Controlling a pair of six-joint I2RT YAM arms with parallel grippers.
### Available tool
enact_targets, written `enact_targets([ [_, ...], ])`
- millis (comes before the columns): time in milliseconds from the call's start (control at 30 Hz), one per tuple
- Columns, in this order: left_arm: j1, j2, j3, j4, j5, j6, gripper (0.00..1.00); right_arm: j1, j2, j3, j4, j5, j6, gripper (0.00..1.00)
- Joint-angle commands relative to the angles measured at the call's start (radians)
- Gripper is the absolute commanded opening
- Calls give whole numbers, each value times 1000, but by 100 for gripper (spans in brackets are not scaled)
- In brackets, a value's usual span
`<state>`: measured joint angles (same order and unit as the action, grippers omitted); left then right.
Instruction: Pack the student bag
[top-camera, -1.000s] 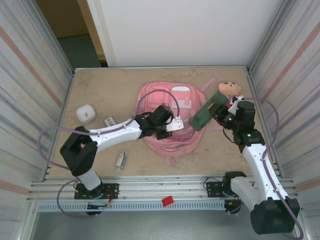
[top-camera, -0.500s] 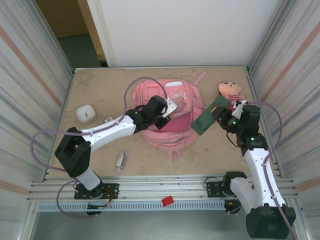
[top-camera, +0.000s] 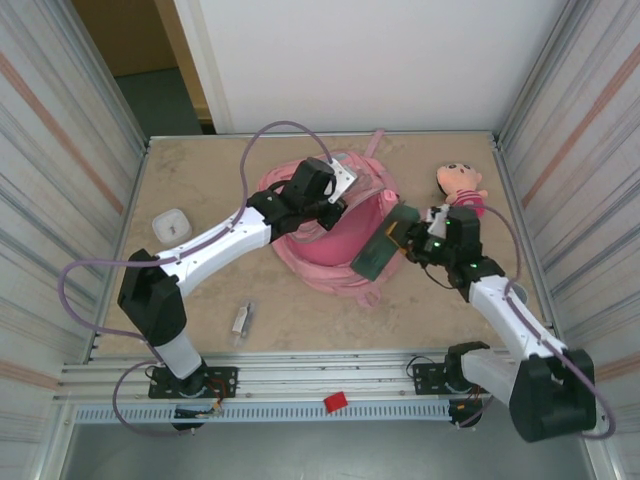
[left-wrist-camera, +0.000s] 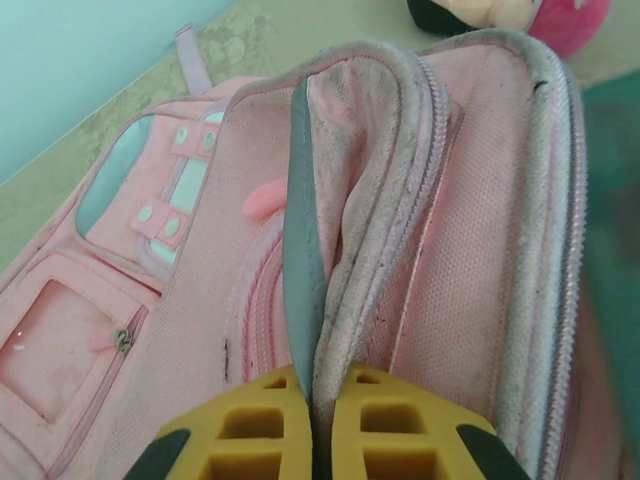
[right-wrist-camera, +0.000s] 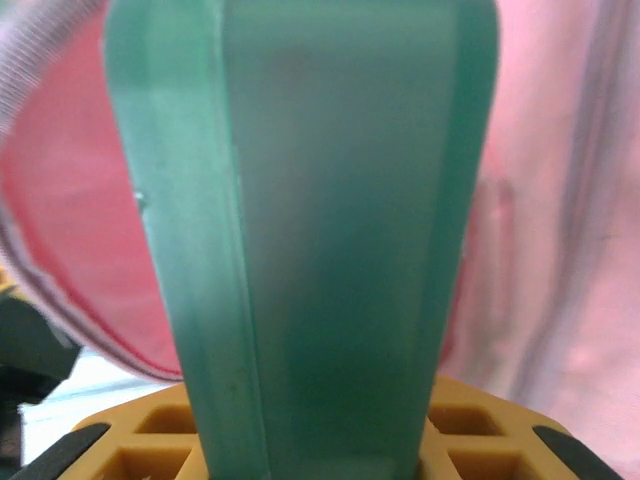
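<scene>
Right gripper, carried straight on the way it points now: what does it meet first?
The student bag. The right gripper aims its green case at the bag's pink fabric, likely its open mouth, though depth is unclear.

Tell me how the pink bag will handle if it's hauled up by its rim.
Probably floppy: the bag is soft fabric, and its rim folds flat between the left jaws. Likely light for its size, since its thin walls sag and crease. It may slump and shut its mouth if released, so the green case could snag.
</scene>
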<state>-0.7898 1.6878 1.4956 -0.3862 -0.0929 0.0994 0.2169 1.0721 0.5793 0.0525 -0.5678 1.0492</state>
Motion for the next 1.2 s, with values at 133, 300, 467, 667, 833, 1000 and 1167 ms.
enact_targets([
  [133,-3,-24,116,67,67,-27,0,204,202,-42,519,350,345,33],
  [300,-8,-40,104,67,78,-35,0,308,379,73,568,479,390,33],
  [467,-8,-67,102,75,99,-43,0,359,538,157,608,613,452,34],
  [667,-8,-82,95,78,91,-48,0,384,720,273,643,684,486,37],
  [833,-8,-108,75,99,74,-51,0,380,838,395,587,686,484,39],
  [1000,-1,-123,60,98,13,-31,0,375,860,426,537,652,471,62],
  [1167,16,-124,44,92,-18,-20,0,381,736,357,377,663,392,69],
])
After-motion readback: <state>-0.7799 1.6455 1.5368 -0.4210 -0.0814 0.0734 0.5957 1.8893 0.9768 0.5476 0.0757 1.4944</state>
